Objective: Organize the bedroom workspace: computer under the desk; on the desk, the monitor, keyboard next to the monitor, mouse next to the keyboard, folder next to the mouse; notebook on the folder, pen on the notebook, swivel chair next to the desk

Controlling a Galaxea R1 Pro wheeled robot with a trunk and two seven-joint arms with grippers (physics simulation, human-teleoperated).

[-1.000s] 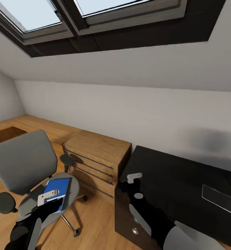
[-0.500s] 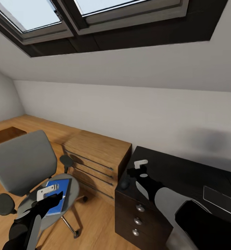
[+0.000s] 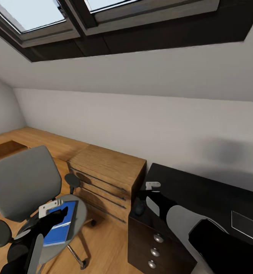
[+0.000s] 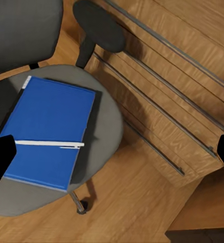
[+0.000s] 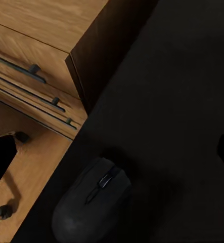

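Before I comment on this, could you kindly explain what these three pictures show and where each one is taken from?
This is a simulated two-armed robot on wheels. The large picture comes from a camera on its head, looking down over both arms. The other two come from cameras near each gripper.

The left gripper hovers above the swivel chair. Its wrist camera looks down on the seat, where a blue folder lies with a thin white pen across it. The jaws look spread, and nothing is between them.

The right gripper hangs over a corner of the black desk. Its camera shows a dark mouse lying on the desk, not gripped. A wooden dresser stands between chair and desk.
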